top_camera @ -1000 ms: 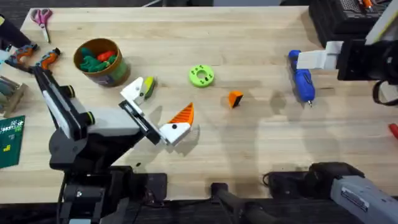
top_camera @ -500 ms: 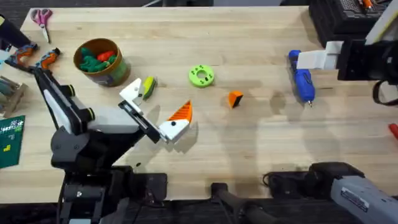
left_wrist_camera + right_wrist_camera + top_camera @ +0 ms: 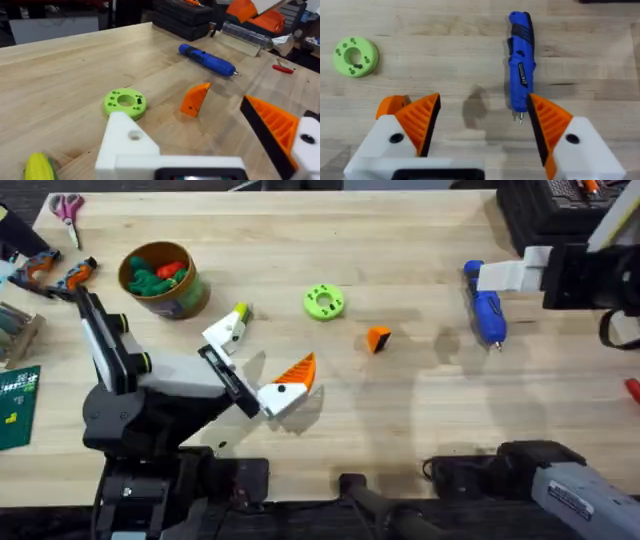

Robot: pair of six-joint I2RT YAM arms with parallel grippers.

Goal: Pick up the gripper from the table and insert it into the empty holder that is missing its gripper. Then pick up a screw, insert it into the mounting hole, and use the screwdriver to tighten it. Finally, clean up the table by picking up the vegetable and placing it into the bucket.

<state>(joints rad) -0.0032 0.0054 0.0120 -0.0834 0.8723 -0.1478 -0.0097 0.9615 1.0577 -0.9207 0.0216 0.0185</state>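
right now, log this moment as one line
left claw: open, above table, missing one tip | right claw: open | gripper: on table, untouched | screwdriver: on table

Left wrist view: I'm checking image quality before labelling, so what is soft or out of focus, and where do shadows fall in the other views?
Left wrist view: the near white holder block and yellow-green toy vegetable look soft, and the background clutter is blurred. Overhead: faint soft shadows lie on the wooden table near the small orange wedge gripper. Right wrist view: a soft shadow sits beside the blue pen-shaped screwdriver.
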